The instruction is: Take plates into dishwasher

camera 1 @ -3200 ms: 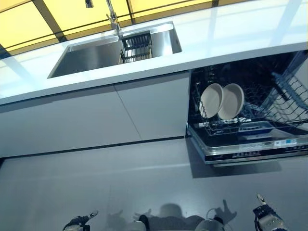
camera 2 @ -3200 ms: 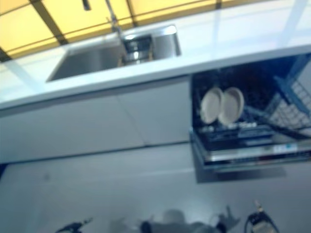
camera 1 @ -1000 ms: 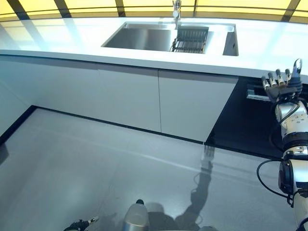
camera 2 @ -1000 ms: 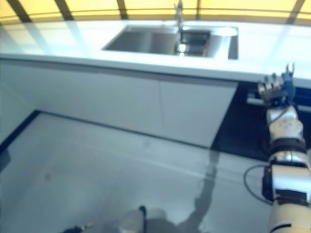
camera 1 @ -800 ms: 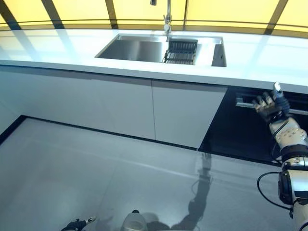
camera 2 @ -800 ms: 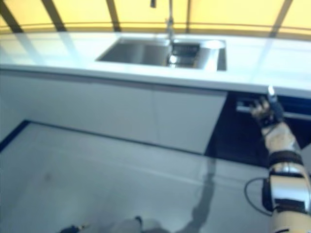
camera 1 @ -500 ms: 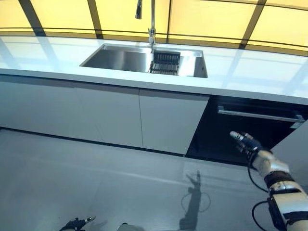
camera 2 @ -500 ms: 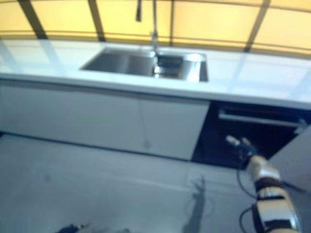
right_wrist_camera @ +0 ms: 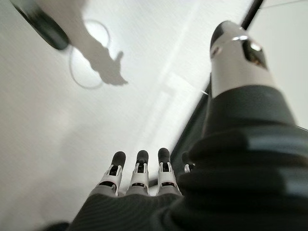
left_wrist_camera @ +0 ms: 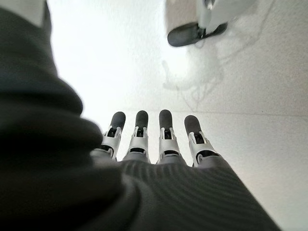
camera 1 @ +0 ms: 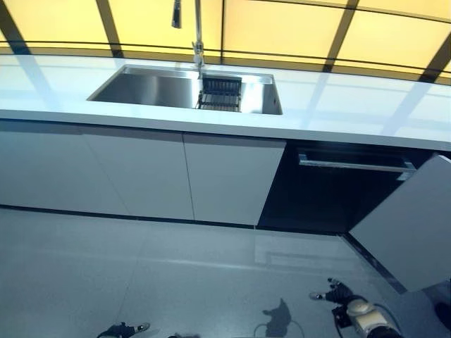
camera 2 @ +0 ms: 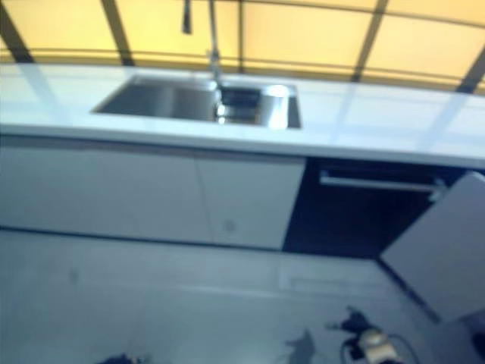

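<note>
- dishwasher (camera 1: pixel 338 190) sits under the counter (camera 1: pixel 338 113), right of the sink (camera 1: pixel 183 88); its dark front with a bar handle (camera 1: pixel 352 166) looks shut.
- no plates show in any view.
- a white panel (camera 1: pixel 412 225) leans at the right edge.
- left hand (left_wrist_camera: pixel 154 139) hangs low over the floor (camera 1: pixel 141 282), fingers straight, holding nothing.
- right hand (right_wrist_camera: pixel 139 175) also low, fingers straight, empty.

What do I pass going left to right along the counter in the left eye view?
Sink basin → faucet → dark drain rack → bare white countertop → below it, the dishwasher handle bar → white panel leaning at the far right.
</note>
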### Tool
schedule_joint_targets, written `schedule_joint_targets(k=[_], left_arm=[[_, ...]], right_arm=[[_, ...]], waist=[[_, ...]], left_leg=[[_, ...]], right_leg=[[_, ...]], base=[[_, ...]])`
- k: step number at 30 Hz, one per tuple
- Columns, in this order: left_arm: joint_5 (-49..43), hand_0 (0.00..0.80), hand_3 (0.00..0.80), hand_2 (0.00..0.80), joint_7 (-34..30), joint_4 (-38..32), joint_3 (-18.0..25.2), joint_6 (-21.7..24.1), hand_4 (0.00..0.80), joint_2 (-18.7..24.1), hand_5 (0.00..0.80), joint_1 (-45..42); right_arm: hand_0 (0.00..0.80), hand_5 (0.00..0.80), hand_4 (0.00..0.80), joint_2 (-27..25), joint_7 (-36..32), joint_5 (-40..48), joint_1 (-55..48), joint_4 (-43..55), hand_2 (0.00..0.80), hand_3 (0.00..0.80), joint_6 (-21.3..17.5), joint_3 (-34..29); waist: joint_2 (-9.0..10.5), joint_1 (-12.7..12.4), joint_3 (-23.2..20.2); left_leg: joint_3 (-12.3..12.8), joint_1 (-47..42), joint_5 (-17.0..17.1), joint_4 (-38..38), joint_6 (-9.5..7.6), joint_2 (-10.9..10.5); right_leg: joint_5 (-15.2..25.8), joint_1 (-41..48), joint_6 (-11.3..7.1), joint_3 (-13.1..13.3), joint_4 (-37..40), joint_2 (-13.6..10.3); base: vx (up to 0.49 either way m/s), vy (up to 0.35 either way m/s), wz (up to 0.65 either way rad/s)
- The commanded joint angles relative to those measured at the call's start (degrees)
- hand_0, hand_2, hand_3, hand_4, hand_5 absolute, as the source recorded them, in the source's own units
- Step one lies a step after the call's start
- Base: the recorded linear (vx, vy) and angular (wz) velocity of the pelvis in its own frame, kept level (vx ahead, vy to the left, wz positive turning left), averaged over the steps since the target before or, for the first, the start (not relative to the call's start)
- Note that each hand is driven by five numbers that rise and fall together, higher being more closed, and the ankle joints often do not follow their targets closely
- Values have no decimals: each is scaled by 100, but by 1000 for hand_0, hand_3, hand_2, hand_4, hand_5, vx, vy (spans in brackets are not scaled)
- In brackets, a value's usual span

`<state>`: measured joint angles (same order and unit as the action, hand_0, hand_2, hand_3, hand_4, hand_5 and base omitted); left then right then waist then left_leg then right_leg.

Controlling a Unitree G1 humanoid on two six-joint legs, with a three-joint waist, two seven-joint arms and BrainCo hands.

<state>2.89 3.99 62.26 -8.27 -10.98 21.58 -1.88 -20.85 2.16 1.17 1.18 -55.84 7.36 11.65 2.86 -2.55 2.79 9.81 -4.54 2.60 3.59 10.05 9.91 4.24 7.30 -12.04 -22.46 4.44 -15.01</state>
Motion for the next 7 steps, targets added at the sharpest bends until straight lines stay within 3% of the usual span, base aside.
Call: schedule_joint_targets(k=[1, 7], left_arm=[[-269, 0, 0, 0, -99, 330, -104, -104, 0, -158, 0, 355], [-123, 0, 0, 0, -346, 464, -245, -9, 0, -378, 0, 405]], right_arm=[[0, 0, 0, 129, 200, 48, 117, -331, 0, 0, -158, 7], [0, 0, 0, 392, 273, 70, 73, -1004, 0, 0, -172, -50]], waist=[[-126, 14, 137], [-152, 34, 155]], left_leg=[[355, -5, -4, 124, -566, -118], [360, -83, -57, 116, -607, -145]], right_leg=[[-254, -147, 252, 123, -409, 218], [-253, -99, 236, 169, -414, 202]], base=[[0, 0, 0], [-6, 12, -8]])
